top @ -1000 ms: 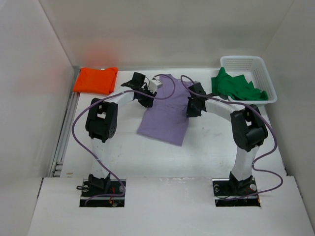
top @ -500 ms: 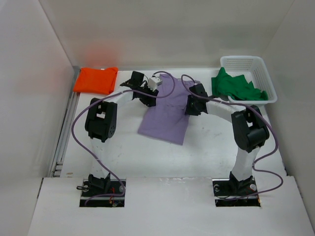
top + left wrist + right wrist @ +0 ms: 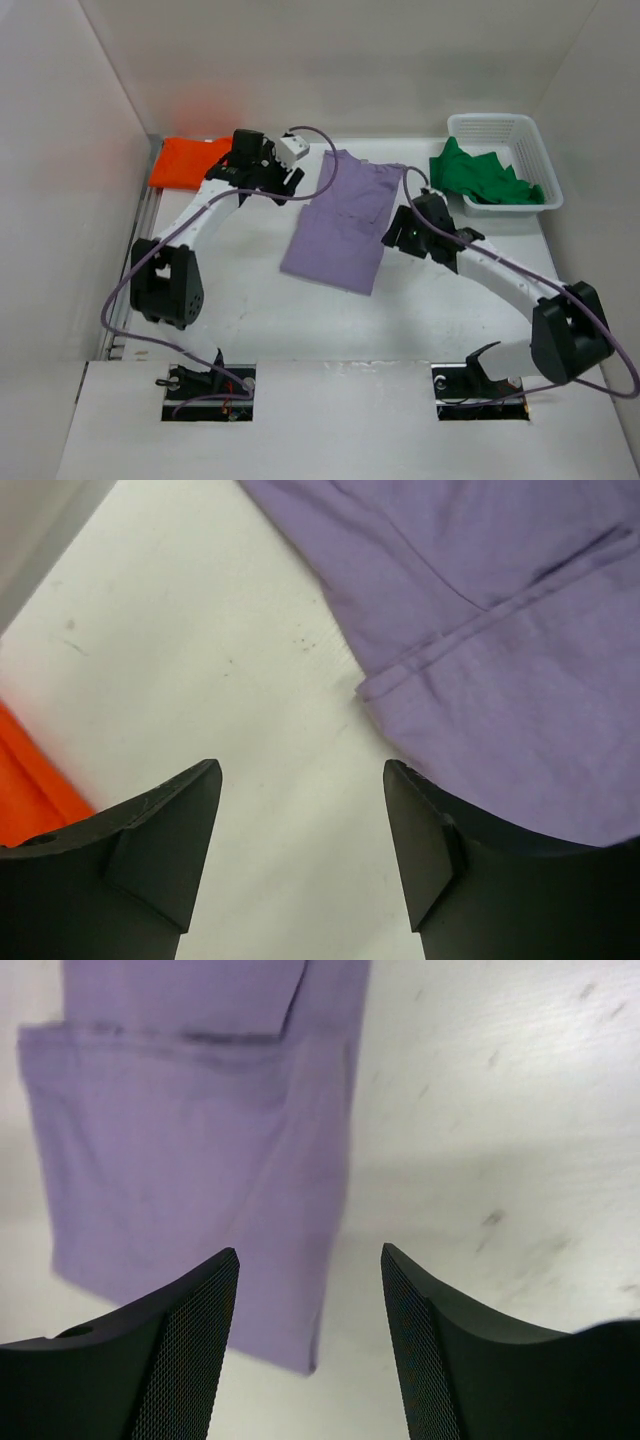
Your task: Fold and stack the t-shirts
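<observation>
The lavender t-shirt (image 3: 340,220) lies flat on the table, folded into a long strip. My left gripper (image 3: 285,185) hovers open just left of its far end, over bare table. In the left wrist view the left gripper (image 3: 302,768) holds nothing, with the lavender t-shirt (image 3: 480,600) ahead on the right and the orange t-shirt (image 3: 25,780) at the left edge. My right gripper (image 3: 393,237) stands open beside the strip's right edge. The right wrist view shows the right gripper (image 3: 308,1252) empty above the lavender t-shirt's (image 3: 180,1140) edge. The orange t-shirt (image 3: 190,165) lies folded at the back left. The green t-shirt (image 3: 485,175) is crumpled in the basket.
A white lattice basket (image 3: 520,130) stands at the back right, with green cloth spilling over its left rim. White walls close in the table on the left, back and right. A rail (image 3: 135,270) runs along the left edge. Purple cables loop over both arms.
Both grippers opened and let go of the lavender t-shirt. The left arm swung back-left toward the orange t-shirt. The right arm pulled off to the near right. The shirt lies flatter.
</observation>
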Tool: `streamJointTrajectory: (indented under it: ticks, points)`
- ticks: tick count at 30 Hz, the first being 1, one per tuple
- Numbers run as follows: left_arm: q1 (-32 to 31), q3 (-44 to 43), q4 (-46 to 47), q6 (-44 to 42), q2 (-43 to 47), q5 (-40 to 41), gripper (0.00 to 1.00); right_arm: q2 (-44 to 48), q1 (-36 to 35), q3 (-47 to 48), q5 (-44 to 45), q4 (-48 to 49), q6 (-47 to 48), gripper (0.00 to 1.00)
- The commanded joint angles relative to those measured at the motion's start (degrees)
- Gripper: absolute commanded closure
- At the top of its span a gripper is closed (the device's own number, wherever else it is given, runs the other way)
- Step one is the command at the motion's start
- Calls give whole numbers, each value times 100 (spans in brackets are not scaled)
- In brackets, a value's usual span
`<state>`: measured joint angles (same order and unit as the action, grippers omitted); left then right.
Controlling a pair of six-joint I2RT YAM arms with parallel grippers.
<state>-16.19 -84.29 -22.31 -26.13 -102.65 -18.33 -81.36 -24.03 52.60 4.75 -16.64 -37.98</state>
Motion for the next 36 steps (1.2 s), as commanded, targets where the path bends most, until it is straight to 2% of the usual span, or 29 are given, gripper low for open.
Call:
streamJointTrajectory:
  ticks: [1, 7, 12, 16, 18, 20, 23, 26, 28, 30, 33, 35, 36]
  points:
    - [-82, 640, -861, -340, 553, -39, 37, 348, -483, -723, -255, 240, -876, 36]
    - [-117, 1783, -864, 309, 633, -382, 41, 253, -1107, -1410, -475, 1031, -1730, 38]
    - [-126, 1986, -609, 933, 404, -611, 43, -239, -1494, -1279, -598, 1260, -1950, 38]
    - [-126, 2118, -608, 1101, 228, -654, 45, -442, -1591, -1331, -633, 1225, -2187, 41]
    - [-178, 2206, -643, 1066, 184, -716, 48, -451, -1600, -1427, -695, 1208, -2284, 42]
    - [-240, 2303, -644, 1075, 158, -725, 60, -425, -1609, -1568, -713, 1172, -2337, 44]
    - [-328, 2478, -644, 1110, 175, -716, 78, -337, -1626, -1761, -713, 1190, -2398, 54]
    - [-433, 2672, -696, 1057, 280, -690, 87, -231, -1618, -1928, -783, 1199, -2425, 71]
    - [-521, 2821, -749, 1057, 403, -725, 89, -126, -1618, -2025, -792, 1164, -2408, 83]
    - [-670, 2970, -828, 1040, 596, -725, 90, 23, -1626, -2165, -809, 1129, -2364, 93]
    - [-951, 3225, -1099, 996, 983, -795, 88, 287, -1600, -2376, -897, 1006, -2241, 98]
    - [-1162, 3445, -1302, 987, 1290, -865, 78, 471, -1565, -2508, -993, 830, -2092, 99]
    - [-1285, 3559, -1390, 987, 1474, -909, 69, 568, -1530, -2578, -1055, 725, -2004, 99]
